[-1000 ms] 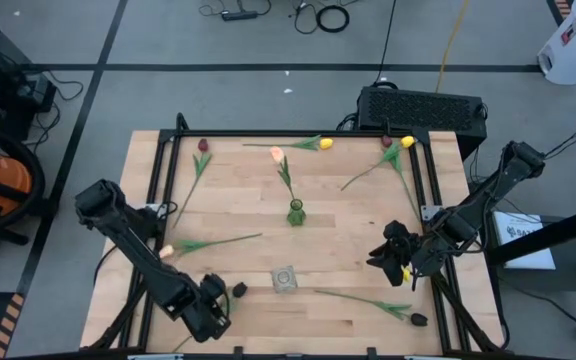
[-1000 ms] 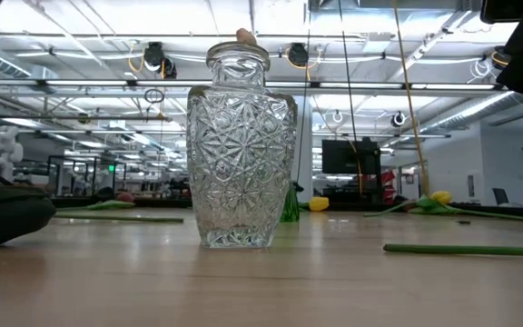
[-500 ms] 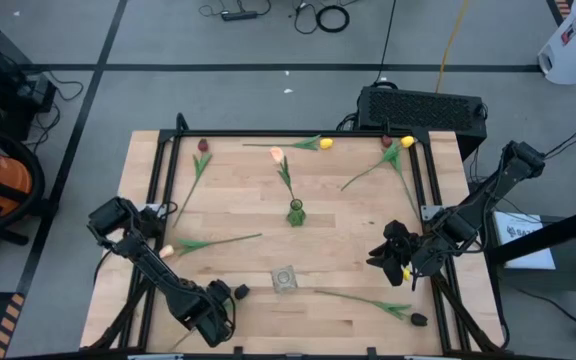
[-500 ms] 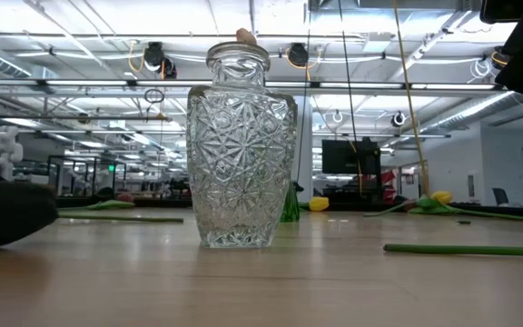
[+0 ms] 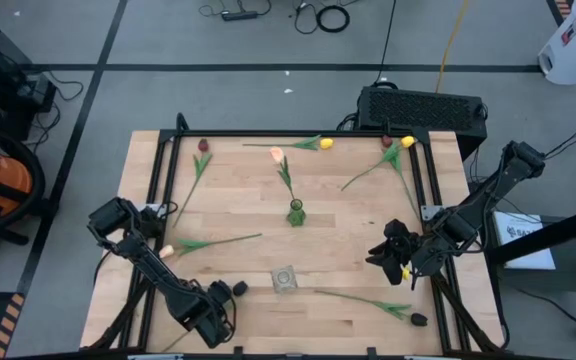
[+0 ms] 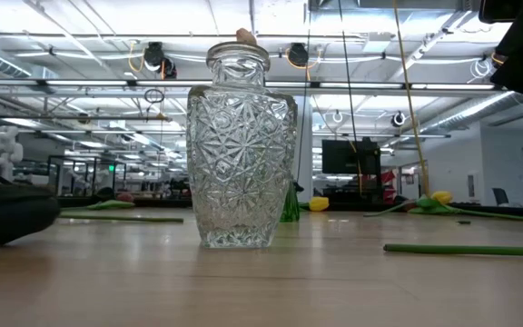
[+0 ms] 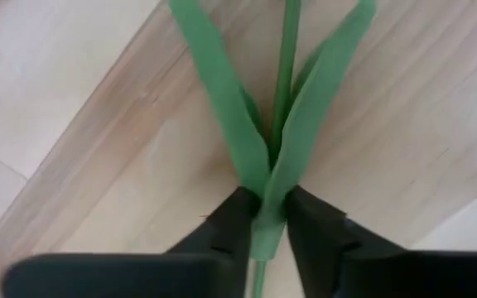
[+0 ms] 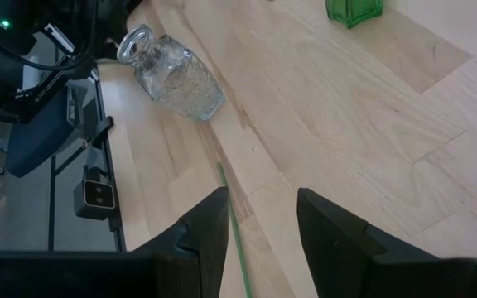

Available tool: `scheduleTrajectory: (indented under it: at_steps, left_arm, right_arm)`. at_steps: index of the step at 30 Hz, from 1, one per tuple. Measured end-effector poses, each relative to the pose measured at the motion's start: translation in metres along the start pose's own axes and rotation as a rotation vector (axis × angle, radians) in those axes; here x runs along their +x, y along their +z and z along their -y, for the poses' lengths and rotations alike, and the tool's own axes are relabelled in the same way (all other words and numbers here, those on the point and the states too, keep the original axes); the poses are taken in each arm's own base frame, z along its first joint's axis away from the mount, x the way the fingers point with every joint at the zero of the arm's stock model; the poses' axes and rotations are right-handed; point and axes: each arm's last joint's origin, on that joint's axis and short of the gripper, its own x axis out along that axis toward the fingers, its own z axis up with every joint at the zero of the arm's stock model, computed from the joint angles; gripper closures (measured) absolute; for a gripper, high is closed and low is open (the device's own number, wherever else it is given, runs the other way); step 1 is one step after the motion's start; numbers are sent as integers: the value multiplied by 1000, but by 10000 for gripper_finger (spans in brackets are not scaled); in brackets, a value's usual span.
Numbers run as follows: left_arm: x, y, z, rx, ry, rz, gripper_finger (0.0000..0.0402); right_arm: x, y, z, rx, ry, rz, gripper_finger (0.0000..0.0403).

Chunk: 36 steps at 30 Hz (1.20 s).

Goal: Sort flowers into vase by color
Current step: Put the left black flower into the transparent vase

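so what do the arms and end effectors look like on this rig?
Both arms are matte black with chunky jointed links. The left end effector has two flat, dark, blunt-tipped fingers; the right end effector matches. A yellow marking shows near the right wrist. Black cables are discernible.

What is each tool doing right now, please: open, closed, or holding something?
Left tool: closed on a flower stem at the table's near-left edge.
Right tool: open, holding nothing, above the table's right side.
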Motion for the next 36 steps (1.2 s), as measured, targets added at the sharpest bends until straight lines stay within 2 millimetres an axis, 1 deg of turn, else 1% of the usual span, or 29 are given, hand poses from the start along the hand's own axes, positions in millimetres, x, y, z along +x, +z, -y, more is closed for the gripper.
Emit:
scheduleTrajectory:
  at_steps: [2,4,8,10,12,13,16,19,23,26,30,33,36]
  left_arm:
    - [0,0,0,0,1,5,373]
    - [0,0,0,0,5,8,390]
    - [0,0,-2,-7,17,11,389]
    - [-5,1,-3,-9,11,23,392]
    - [-10,2,-6,-18,8,72,395]
    - [-14,4,-10,-30,32,135,396]
    - [-32,10,-22,-78,67,243,398]
    - [-51,13,-35,-89,103,283,398]
    - [-76,27,-48,-122,91,404,399]
    - [-94,36,-57,-151,39,508,399]
    - [-122,48,-68,-169,-46,701,399]
    - [-146,53,-74,-133,-106,815,399]
    - [-175,59,-79,-80,-121,935,400]
  right_arm:
    - [0,0,0,0,0,0,267]
    - [0,0,0,0,0,0,267]
    - [0,0,0,0,0,0,267]
    - [0,0,0,0,0,0,267]
    - [0,0,0,0,0,0,267]
    - [0,0,0,0,0,0,267]
    - [0,0,0,0,0,0,267]
    - [0,0,0,0,0,-1,267]
    - [0,0,0,0,1,-3,267]
    - [0,0,0,1,2,-4,267]
    - [0,0,0,10,1,-4,267]
    - [0,0,0,25,0,-2,267]
    - [0,0,0,44,0,0,267]
